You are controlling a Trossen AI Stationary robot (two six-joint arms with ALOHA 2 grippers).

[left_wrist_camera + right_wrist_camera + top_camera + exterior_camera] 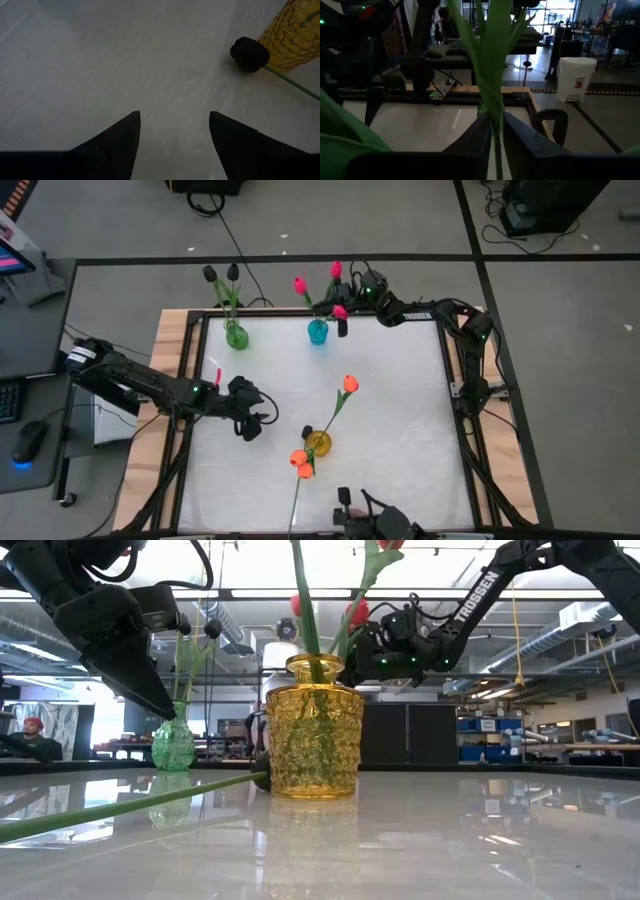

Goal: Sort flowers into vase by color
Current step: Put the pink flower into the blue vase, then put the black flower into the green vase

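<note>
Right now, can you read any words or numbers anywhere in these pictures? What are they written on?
"TROSSEN" - white letters along the dark right arm, low view.
The sticker on the white bin, right wrist view, is too blurred to read.
The pink screen at the high view's edge is too small to read.
The yellow vase, green vase and blue vase show no writing.

Dark arms, green lights, white TROSSEN lettering, black cables
</note>
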